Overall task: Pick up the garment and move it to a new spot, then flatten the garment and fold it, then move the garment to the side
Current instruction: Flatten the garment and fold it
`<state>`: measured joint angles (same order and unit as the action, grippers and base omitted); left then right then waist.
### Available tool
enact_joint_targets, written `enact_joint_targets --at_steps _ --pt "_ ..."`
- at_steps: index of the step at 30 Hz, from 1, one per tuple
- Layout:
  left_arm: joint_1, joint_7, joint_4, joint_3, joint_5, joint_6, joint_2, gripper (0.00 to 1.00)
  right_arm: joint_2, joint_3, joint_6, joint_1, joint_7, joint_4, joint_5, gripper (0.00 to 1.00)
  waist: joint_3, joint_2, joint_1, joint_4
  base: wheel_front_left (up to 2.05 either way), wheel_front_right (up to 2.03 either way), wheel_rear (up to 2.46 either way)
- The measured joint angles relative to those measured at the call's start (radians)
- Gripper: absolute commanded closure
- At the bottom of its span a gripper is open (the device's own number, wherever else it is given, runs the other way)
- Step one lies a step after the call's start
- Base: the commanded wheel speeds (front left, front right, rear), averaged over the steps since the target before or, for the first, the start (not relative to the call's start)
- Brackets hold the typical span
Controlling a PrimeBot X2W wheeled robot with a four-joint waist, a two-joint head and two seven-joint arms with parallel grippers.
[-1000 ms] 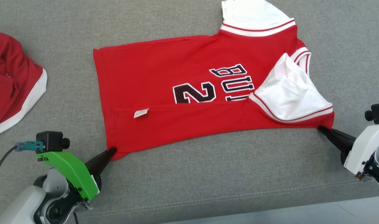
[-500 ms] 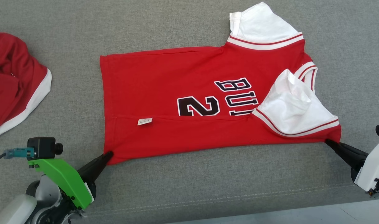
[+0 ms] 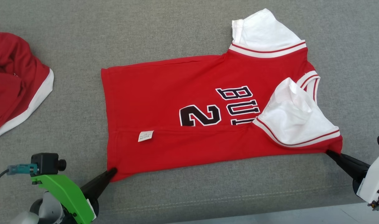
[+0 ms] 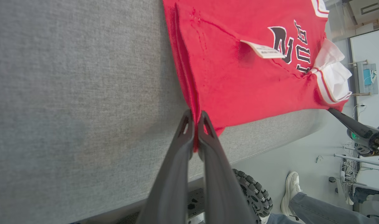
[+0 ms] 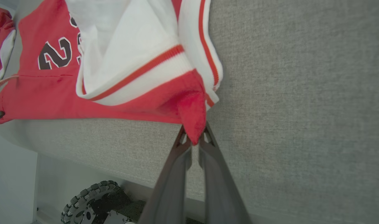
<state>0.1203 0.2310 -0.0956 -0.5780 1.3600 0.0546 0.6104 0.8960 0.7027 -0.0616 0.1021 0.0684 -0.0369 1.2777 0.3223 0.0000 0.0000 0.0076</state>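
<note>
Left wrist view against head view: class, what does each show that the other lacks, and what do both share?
Left wrist view: a person's shoe and a knobbly wheel below the grey surface's edge. Head view: a second red garment lying at the left. Both: the red jersey, its white label, and the left gripper and right gripper, each shut on a near corner of it.

Garment [image 3: 164,102] spread on worktop [image 3: 208,193] across frame centre, one sleeve [image 3: 293,119] folded over its right part, second garment [image 3: 12,90] apart at left edge; left tool [image 3: 113,171] at its lower-left corner, right tool [image 3: 329,152] at its lower-right corner.
</note>
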Motion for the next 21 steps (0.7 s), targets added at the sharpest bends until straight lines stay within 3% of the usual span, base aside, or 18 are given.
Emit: enact_joint_targets --at_steps 6,7,8,9,10,15,18,21 --pt "-0.034 0.001 -0.003 -0.020 -0.001 0.013 0.000 1.00 0.022 0.000 0.030 -0.015 0.002 0.025 0.002 1.00 0.007 0.0000 0.0000 0.004 0.00 0.00 0.00" --pt "-0.034 -0.001 -0.003 -0.020 -0.001 0.018 0.000 0.63 0.024 0.000 0.034 -0.015 0.002 0.030 0.001 0.56 0.009 0.0000 0.0000 0.005 0.00 0.00 0.00" --pt "-0.034 -0.003 -0.002 -0.020 -0.004 0.020 0.000 0.24 0.024 -0.001 0.039 -0.015 0.002 0.035 0.000 0.43 0.011 0.0000 0.0000 0.005 0.00 0.00 0.00" --pt "-0.034 -0.004 -0.002 -0.020 -0.010 0.021 0.000 0.00 0.024 -0.002 0.045 -0.015 0.002 0.040 0.000 0.09 0.012 0.0000 0.0000 0.006 0.00 0.00 0.00" --pt "-0.033 -0.009 0.000 -0.019 -0.016 0.023 -0.001 0.00 0.026 -0.002 0.046 -0.015 0.002 0.046 0.000 0.00 0.013 0.0000 0.0000 0.007 0.00 0.00 0.00" --pt "-0.025 -0.012 0.000 -0.013 -0.054 0.034 0.013 0.00 0.067 -0.002 0.047 -0.015 0.030 0.099 0.000 0.00 0.019 0.0000 0.0000 0.011 0.00 0.00 0.00" --pt "-0.015 0.003 -0.027 -0.011 -0.086 0.040 0.071 0.00 0.136 -0.013 0.049 -0.002 0.061 0.143 -0.015 0.00 0.027 0.0000 0.0000 0.007 0.00 0.00 0.00" --pt "0.046 0.015 -0.058 0.010 -0.136 0.042 0.129 0.00 0.200 -0.086 0.082 0.099 0.055 0.162 -0.084 0.00 0.043 0.0000 0.0000 0.001 0.00 0.00 0.00"
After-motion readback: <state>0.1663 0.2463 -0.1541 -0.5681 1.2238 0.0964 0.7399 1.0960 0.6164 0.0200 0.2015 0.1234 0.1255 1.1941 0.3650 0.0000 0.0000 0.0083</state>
